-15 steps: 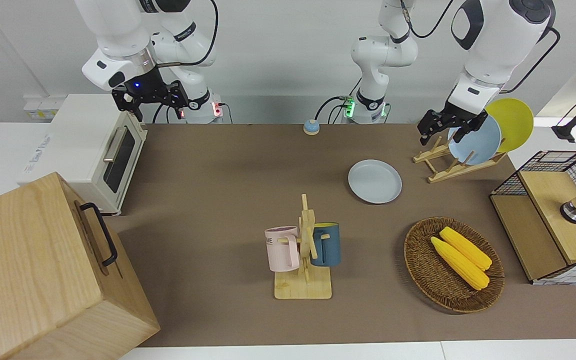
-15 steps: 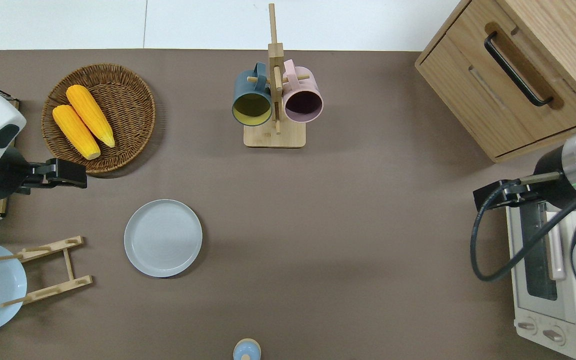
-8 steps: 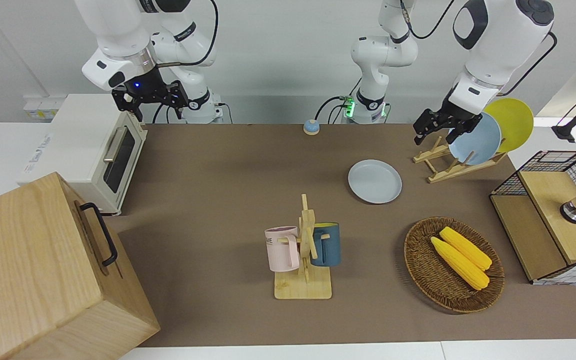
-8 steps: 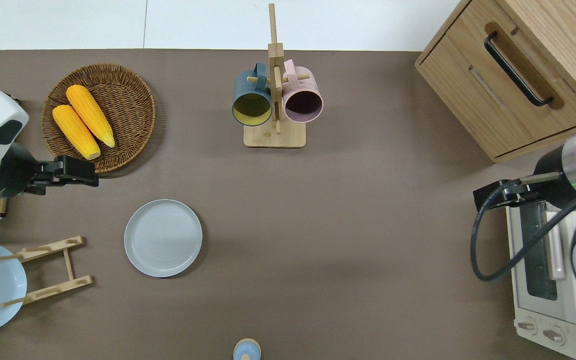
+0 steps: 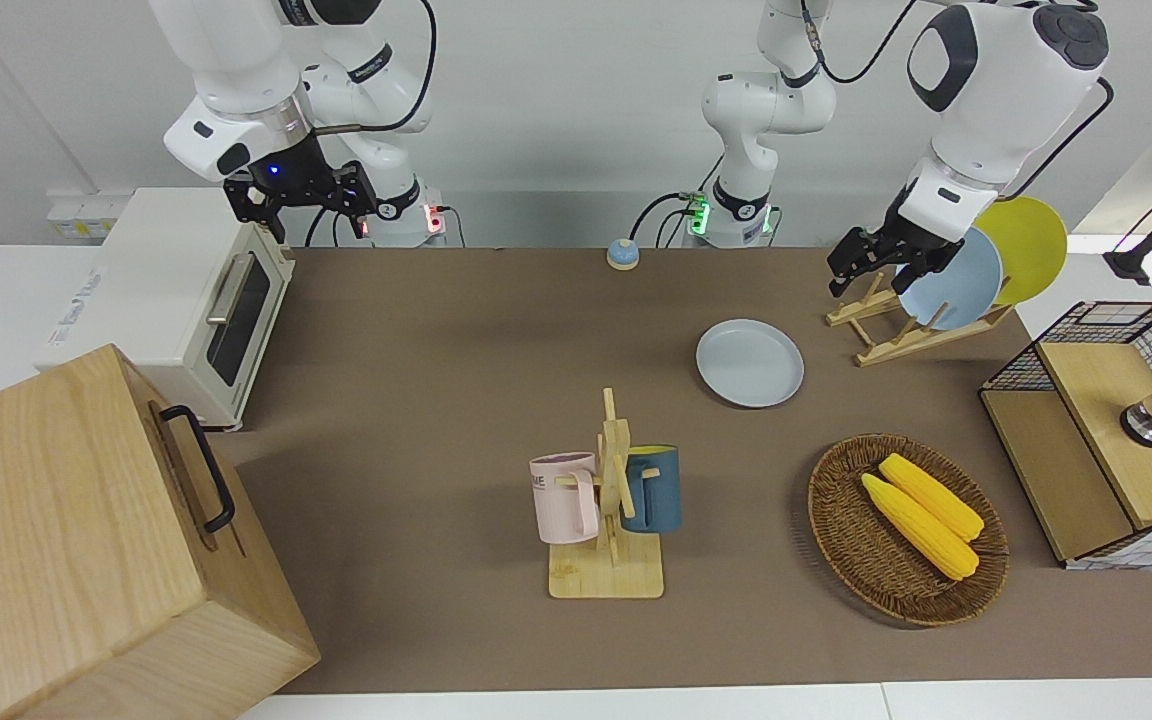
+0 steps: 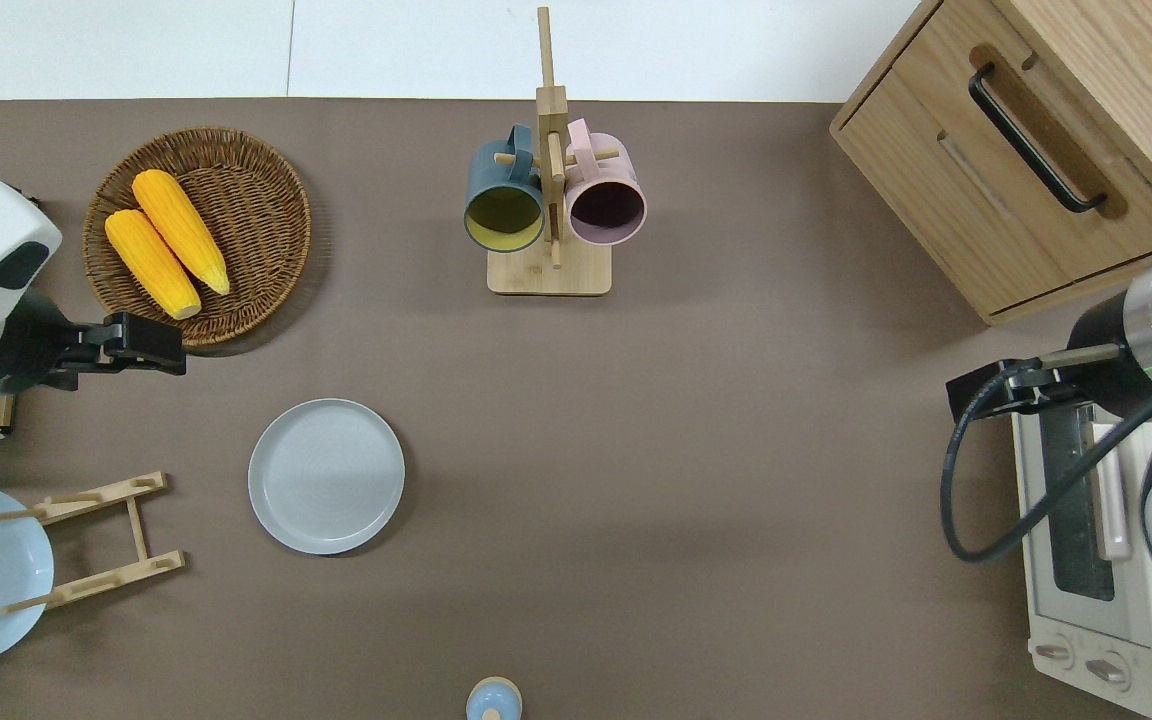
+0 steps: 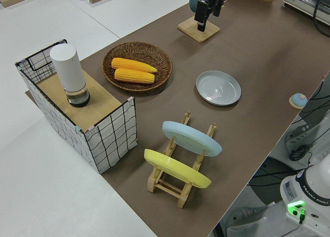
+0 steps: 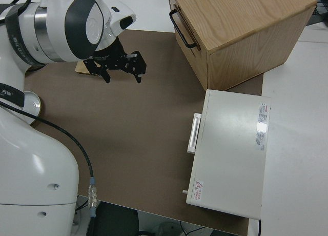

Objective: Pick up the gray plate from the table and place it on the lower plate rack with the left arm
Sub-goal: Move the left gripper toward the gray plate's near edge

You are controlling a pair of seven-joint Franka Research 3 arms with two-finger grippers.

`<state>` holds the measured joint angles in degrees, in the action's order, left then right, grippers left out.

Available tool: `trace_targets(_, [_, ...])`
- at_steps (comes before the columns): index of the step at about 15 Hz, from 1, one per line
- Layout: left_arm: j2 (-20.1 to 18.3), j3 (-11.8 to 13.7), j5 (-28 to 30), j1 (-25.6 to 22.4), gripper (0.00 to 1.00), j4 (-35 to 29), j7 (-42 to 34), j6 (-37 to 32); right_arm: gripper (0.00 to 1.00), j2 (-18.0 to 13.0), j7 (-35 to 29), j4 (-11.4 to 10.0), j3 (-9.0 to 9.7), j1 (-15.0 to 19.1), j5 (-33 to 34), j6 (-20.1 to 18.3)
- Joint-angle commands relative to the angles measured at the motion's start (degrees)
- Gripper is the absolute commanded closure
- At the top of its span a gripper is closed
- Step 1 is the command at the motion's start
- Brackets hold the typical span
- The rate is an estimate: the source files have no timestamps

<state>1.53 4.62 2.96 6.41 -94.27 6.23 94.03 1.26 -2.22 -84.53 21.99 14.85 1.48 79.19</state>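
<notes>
My left gripper (image 6: 151, 343) hangs empty, fingers parted, and I judge the gray plate (image 6: 326, 476) lies toward its four o'clock overhead.

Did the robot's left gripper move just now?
Yes. In the overhead view the left gripper shifted slightly; the gray plate lies untouched.

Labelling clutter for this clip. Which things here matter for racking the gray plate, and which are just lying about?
Job:
gray plate, flat on the table
lower plate rack
left tool, up in the air

Lying about:
light blue plate and yellow plate on the rack
corn basket
mug stand
toaster oven
</notes>
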Motion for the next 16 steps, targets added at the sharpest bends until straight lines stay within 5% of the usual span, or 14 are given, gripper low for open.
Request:
trace_targets(1, [-2.0,0.0,-3.7,0.4,0.0,-6.8,0.6,5.1,0.017,-0.1,-0.7,0.4,1.13,1.3,0.3,-0.6])
trace_targets(10, [-7.7,0.0,-2.0,0.2,0.0,-30.5,6.3,23.1,0.017,-0.1,-0.7,0.4,1.13,1.3,0.4,-0.6])
trace_targets(16, [-7.6,0.0,-0.1,-0.2,0.01,-41.4,6.3,33.0,0.017,-0.1,-0.7,0.4,1.21,1.3,0.3,-0.6])
